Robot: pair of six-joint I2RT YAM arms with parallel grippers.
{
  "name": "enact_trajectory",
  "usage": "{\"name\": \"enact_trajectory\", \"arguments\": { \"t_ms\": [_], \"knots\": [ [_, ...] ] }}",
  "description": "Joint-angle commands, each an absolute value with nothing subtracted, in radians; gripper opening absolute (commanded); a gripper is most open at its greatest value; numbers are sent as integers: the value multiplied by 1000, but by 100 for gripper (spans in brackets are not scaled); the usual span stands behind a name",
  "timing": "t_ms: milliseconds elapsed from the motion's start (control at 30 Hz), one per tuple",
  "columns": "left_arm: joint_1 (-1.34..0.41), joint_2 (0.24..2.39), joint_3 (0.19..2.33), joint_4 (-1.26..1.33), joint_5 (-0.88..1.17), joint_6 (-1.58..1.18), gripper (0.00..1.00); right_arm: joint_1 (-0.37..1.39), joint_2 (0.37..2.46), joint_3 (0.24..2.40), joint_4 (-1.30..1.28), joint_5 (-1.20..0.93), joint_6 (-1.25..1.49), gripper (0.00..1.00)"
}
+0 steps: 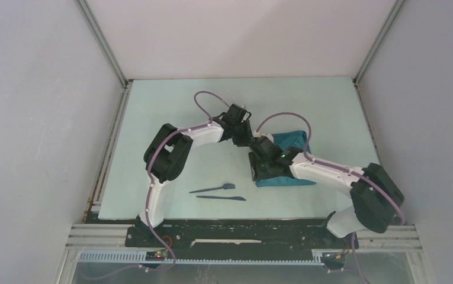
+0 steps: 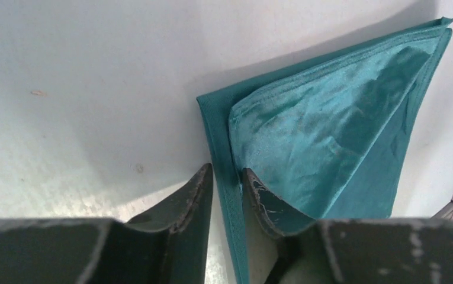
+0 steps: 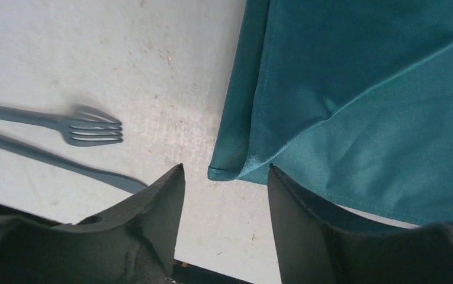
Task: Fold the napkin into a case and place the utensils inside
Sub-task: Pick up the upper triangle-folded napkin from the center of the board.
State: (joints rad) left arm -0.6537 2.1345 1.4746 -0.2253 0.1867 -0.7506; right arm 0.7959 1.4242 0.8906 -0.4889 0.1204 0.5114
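Left tool (image 2: 227, 171) and right tool (image 3: 225, 168), both released, straddle napkin (image 3: 360, 89) edges; utensils (image 1: 221, 197) lie separately nearby.

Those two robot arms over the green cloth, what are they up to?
They are folding a teal napkin, which already lies doubled over in layers on the table. The left gripper straddles one folded edge; whether it is pinching the cloth is unclear. The right gripper is open at another corner. The fork and knife lie side by side to the napkin's left, not yet tucked in.
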Motion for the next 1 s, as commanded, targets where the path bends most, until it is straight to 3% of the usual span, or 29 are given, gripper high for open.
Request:
{"name": "enact_trajectory", "arguments": {
  "t_ms": [0,267,667,800,967],
  "knots": [
    [-642,2169,1512,-261,146,-718,28,867,1513,987,-557,263,505,58],
    [-630,2177,1504,-258,162,-724,11,935,1634,1074,-617,376,497,51],
    [-630,2178,1495,-233,184,-735,1,999,1750,1147,-696,490,508,47],
    [-630,2177,1494,-233,184,-732,0,1012,1768,1159,-725,544,513,41],
    [-630,2174,1494,-233,187,-733,0,1022,1765,1170,-769,586,496,19]
  ]
}}
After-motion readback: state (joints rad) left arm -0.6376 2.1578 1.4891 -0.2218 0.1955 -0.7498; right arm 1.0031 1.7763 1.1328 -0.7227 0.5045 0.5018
